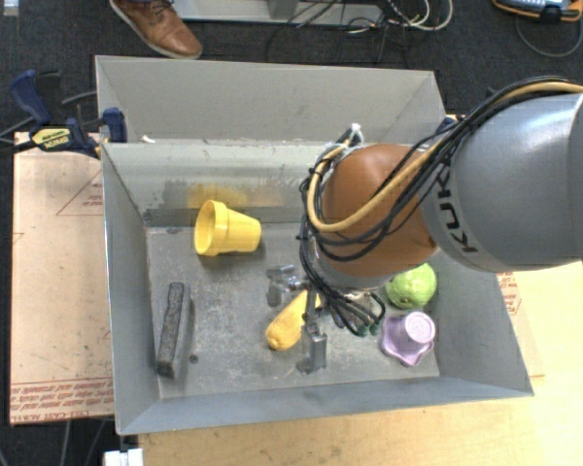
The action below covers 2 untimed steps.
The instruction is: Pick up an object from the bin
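The arm [525,192] reaches in from the right, its orange cover [369,212] and cables hanging over the middle of the bin [126,289]; the jaws stand apart, low over the floor, one tip at the upper left and the other at the lower right of a yellow banana [284,328] that lies slanted in the front middle; the banana sits between them, though whether either tip presses on it I cannot tell; a green ball [415,285] and a purple cup [409,338] lie just to the right; a yellow cup [225,229] lies on its side towards the back left; a grey block [172,328] lies along the left side.
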Available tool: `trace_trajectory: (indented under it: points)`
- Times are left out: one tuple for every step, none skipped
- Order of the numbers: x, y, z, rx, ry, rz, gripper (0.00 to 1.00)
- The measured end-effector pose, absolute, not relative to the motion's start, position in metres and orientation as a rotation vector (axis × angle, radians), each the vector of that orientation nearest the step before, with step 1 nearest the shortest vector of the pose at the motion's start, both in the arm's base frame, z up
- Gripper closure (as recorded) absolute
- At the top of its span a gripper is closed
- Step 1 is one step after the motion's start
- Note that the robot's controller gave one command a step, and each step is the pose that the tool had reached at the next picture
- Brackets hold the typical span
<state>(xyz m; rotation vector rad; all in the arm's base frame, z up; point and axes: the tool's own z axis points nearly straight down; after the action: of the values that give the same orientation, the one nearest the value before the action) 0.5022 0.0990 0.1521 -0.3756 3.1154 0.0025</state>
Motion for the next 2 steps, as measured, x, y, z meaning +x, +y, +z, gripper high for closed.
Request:
trace_trajectory:
  points:
    - [0.504,0.095,0.129,-0.437,3.113,0.004,0.0]
    - [0.529,0.097,0.11,-0.214,3.128,0.005,0.0]
